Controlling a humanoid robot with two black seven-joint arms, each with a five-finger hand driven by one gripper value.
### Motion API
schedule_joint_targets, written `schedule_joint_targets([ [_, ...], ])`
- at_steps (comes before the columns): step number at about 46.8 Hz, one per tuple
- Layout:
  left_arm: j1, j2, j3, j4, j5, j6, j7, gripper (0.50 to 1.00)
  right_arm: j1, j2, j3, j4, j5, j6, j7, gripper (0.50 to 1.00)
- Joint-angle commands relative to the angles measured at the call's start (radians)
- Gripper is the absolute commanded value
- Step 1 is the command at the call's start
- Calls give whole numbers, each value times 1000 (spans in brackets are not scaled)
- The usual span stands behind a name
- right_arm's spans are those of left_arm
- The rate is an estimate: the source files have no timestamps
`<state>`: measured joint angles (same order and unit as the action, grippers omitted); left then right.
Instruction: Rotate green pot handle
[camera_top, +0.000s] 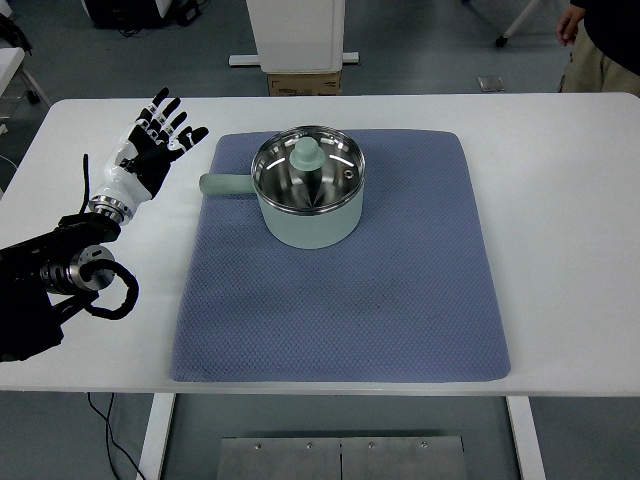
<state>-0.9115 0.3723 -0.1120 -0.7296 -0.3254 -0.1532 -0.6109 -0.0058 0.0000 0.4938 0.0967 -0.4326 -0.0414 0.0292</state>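
Note:
A pale green pot with a glass lid and a green knob stands on the blue mat, toward its far left. Its green handle points left, reaching the mat's left edge. My left hand hovers over the white table just left of the handle tip, fingers spread and holding nothing. A small gap separates the hand from the handle. The right arm is out of view.
The white table extends around the mat on all sides. A person stands beyond the far right corner. A white cabinet and a cardboard box sit on the floor behind the table.

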Motion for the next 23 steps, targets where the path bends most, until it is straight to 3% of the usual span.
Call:
schedule_joint_targets([
  [1,0,-1,-8,7,0,-2,0,1000,0,0,0,0,0,0,0,1000],
  [14,2,-16,-29,45,9,-6,0,1000,0,0,0,0,0,0,0,1000],
  [23,2,-61,-32,124,12,-42,0,1000,0,0,0,0,0,0,0,1000],
])
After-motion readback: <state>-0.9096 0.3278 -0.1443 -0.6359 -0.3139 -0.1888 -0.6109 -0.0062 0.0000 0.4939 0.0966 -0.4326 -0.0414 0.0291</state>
